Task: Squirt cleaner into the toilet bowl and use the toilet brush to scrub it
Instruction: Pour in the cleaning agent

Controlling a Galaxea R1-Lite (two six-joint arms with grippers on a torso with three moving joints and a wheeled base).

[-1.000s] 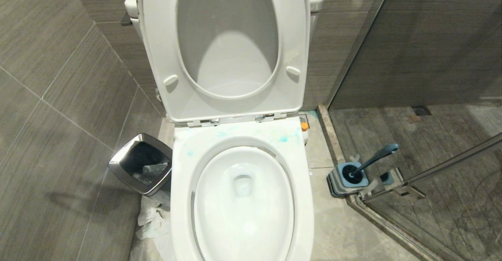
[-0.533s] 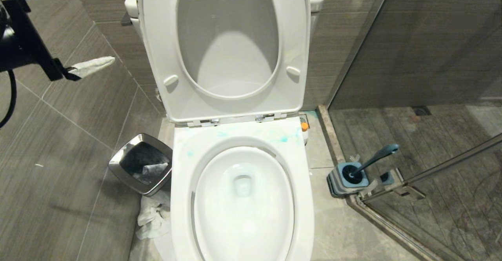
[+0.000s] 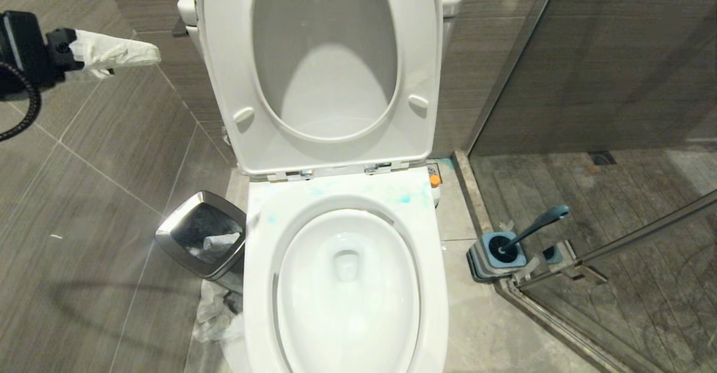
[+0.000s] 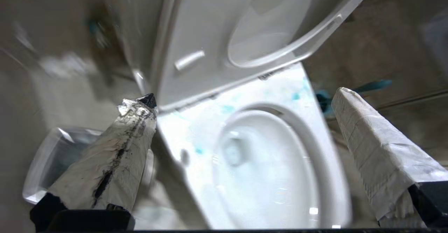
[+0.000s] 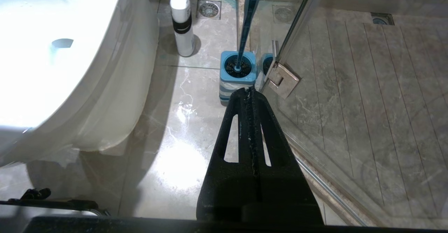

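I can see the toilet bowl (image 3: 347, 283) right in front of me, with its seat and lid (image 3: 325, 70) tipped up against the tank so the bowl is open for cleaning. There are pale blue smears of cleaner (image 3: 406, 198) on the flat rim at the back of the bowl, just under the seat hinges. The water hole down in the bowl looks a little blue too.

The toilet brush (image 3: 535, 226) stands in its square holder (image 3: 496, 256) on the floor, to the right of the bowl, next to the glass shower door. Its handle leans away from the bowl. A white bottle with an orange cap (image 5: 182, 19) stands on the floor between the bowl and the holder. A steel bin (image 3: 203, 241) sits on the other side of the bowl.

My left gripper (image 4: 241, 121) is up high, to the left of the raised lid, holding nothing, with its two white-wrapped fingers (image 4: 371, 145) wide apart. My right gripper (image 5: 251, 94) is parked low with its fingers pressed together, pointing at the brush holder.

A second ago my left arm was not in the head view at all. Half a second ago I saw both fingers spread; now the hand has rolled, so one finger hides the other.
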